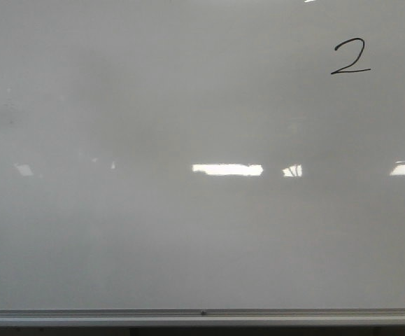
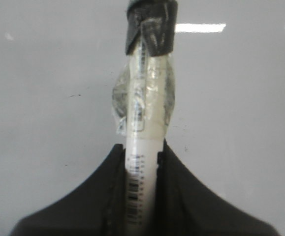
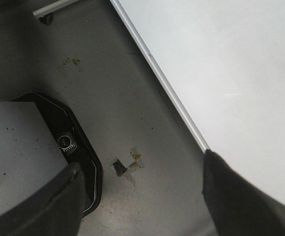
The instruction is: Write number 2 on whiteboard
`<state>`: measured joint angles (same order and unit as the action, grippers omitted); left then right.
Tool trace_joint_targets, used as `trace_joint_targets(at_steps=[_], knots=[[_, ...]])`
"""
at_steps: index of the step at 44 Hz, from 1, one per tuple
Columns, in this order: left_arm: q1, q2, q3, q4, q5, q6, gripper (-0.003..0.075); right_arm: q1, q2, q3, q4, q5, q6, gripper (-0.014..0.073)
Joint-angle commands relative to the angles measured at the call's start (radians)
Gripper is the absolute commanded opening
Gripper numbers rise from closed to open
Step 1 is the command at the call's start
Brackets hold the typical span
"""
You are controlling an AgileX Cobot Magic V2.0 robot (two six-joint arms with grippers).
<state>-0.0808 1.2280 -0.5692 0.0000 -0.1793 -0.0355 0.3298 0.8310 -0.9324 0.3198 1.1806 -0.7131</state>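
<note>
Glossy white-grey whiteboard [image 1: 153, 231] fills the front view; one silver rail [image 1: 202, 316] runs along its lower edge. One number 2 [image 1: 350, 57], in thin black line, stands upright near the board's upper right corner, well apart from the rail, with blank board left of and below it. Left end effector [image 2: 142, 162] is clenched on one white marker [image 2: 141, 132], its long axis pointing away from the fingers toward the board, black-wrapped end farthest. Right end effector [image 3: 142, 196] is released, fingers spread over grey floor [image 3: 122, 98] beside the board's edge.
</note>
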Motion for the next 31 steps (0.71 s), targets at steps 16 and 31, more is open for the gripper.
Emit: trace_joint_targets(at_steps=[16, 31], knots=[[0.001, 0.285, -0.109, 0.000, -0.221, -0.009, 0.0076, -0.002, -0.008, -0.032, 0.016, -0.045, -0.001, 0.0529], [0.001, 0.352, -0.204, 0.000, -0.087, -0.009, 0.0398, -0.002, -0.008, -0.032, 0.017, -0.047, -0.001, 0.0529]])
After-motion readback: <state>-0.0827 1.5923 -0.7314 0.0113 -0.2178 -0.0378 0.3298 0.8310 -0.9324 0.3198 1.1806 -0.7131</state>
